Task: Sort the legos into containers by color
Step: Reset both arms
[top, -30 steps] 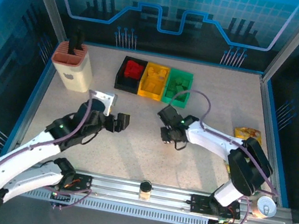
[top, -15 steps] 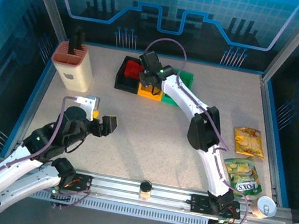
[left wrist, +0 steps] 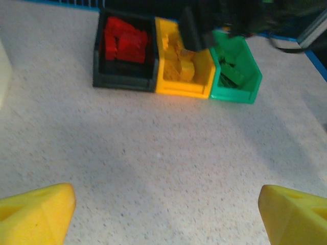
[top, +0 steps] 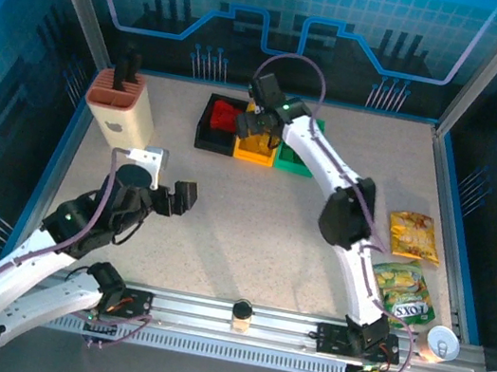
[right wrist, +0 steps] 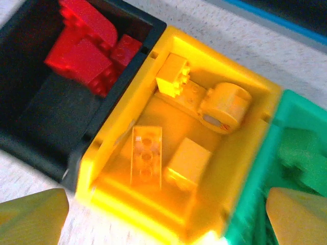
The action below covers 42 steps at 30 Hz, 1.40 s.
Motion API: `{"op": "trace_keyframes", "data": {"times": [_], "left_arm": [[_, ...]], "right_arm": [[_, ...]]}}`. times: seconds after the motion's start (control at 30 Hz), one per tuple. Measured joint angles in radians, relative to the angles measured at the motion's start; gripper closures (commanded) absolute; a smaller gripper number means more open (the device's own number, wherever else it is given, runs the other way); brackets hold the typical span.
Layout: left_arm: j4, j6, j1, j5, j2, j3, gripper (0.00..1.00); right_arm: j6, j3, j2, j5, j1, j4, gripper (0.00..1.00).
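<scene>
Three bins stand in a row at the back: black bin with red legos, yellow bin, green bin. My right gripper hangs open just above the yellow bin, nothing between its fingers. Below it lie several yellow legos; red legos are to the left and green legos to the right. My left gripper is open and empty over bare table, well in front of the bins. Its view shows the black bin, yellow bin and green bin.
A beige knife block stands at the back left. Two snack bags and a can lie along the right side. A metal rail runs along the near edge.
My right arm swung from the middle of the table out to the bins and now hovers over the yellow one. My left gripper rose a little and shifted slightly to the left.
</scene>
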Motion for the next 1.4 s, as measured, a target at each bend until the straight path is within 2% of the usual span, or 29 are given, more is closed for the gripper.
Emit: {"op": "trace_keyframes", "data": {"times": [0.17, 0.3, 0.43, 0.6, 0.73, 0.8, 0.87, 0.93, 1.07, 1.13, 1.3, 1.4], "left_arm": [[0.011, 0.076, -0.001, -0.106, -0.013, 0.063, 0.01], [0.064, 0.145, -0.001, -0.160, -0.074, -0.008, 0.01], [0.093, 0.148, -0.001, -0.223, -0.098, -0.140, 0.01], [0.084, 0.140, -0.001, -0.355, -0.058, -0.286, 0.01], [0.066, 0.118, 0.003, -0.443, 0.008, -0.292, 0.01], [0.084, 0.121, 0.003, -0.484, 0.023, -0.295, 0.01], [0.207, 0.148, 0.005, -0.533, 0.020, -0.360, 0.01], [0.380, 0.198, 0.013, -0.557, 0.001, -0.505, 0.01], [0.420, 0.231, 0.031, -0.552, -0.011, -0.632, 0.01], [0.454, 0.236, 0.033, -0.549, -0.032, -0.633, 0.01], [0.490, 0.253, 0.033, -0.548, -0.119, -0.633, 0.01], [0.490, 0.254, 0.028, -0.549, -0.190, -0.637, 0.01]], "right_arm": [[-0.036, -0.571, -0.586, -0.002, -0.005, 0.234, 0.00], [-0.072, -0.994, -0.987, 0.084, -0.040, 0.414, 0.00], [-0.074, -1.365, -1.190, 0.229, -0.044, 0.476, 0.02], [0.011, -1.749, -1.360, 0.310, -0.029, 0.415, 0.00], [0.031, -1.842, -1.608, 0.321, -0.025, 0.433, 0.00], [0.041, -1.846, -1.679, 0.333, -0.034, 0.459, 0.00], [0.048, -1.847, -1.701, 0.349, -0.058, 0.482, 0.00], [0.048, -1.859, -1.703, 0.357, -0.089, 0.509, 0.00], [0.011, -1.906, -1.701, 0.392, -0.122, 0.591, 0.00], [-0.025, -2.013, -1.702, 0.410, -0.142, 0.758, 0.00], [-0.031, -2.099, -1.701, 0.423, -0.183, 0.764, 0.00], [-0.027, -2.098, -1.786, 0.425, -0.183, 0.747, 0.00]]}}
